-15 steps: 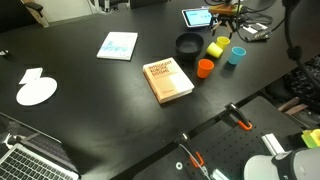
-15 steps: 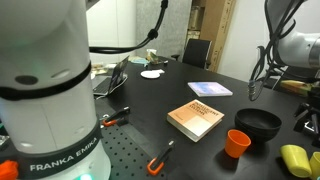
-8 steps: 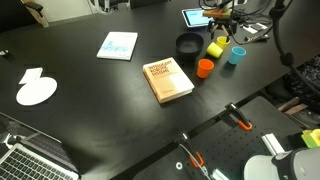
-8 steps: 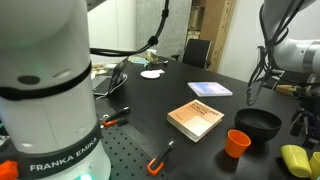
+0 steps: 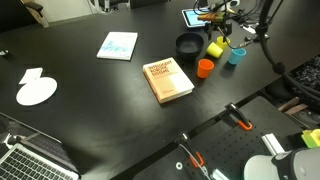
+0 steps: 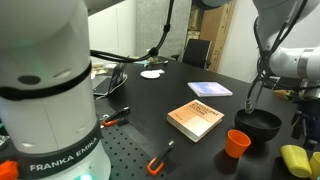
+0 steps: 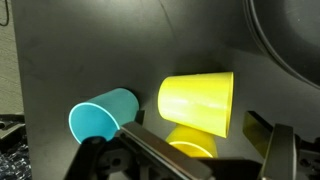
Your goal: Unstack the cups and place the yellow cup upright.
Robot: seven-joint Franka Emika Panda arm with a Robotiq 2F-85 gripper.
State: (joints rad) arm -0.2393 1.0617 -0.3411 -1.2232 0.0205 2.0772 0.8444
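First, surface [image 5: 80,70]: broad, flat, matte black, carrying every item below.

Book [image 5: 168,80]: rectangular, thick, brown-orange cover with pale page edges, lying flat near the middle of the surface.

Booklet [image 5: 118,45]: thin, pale blue and white, rectangular, lying flat, well apart from the book.

White disc [image 5: 37,92]: round, flat, set far from the cups.

Black bowl [image 5: 188,44]: round, wide, dark, glossy rim, open upward, just beside the yellow cup.

Pincer [image 7: 195,145]: two dark, angular fingers [image 7: 272,150] spread wide, nothing pinched. In the wrist view it hovers over the yellow cup, with one finger to each side of it.

Yellow cup [image 7: 197,102]: smooth plastic, tapered, lying on its side on the surface between the black bowl and the light blue cup. A second yellow cup shows right beside it.

Light blue cup [image 7: 103,115]: smooth plastic, tapered, round rim and hollow interior turned toward the wrist camera. It sits near the yellow cup but does not touch it.

Orange cup [image 6: 237,143]: smooth plastic, tapered, upright with the mouth up. It stands alone between the book and the other three cups, with no cup nested in another.
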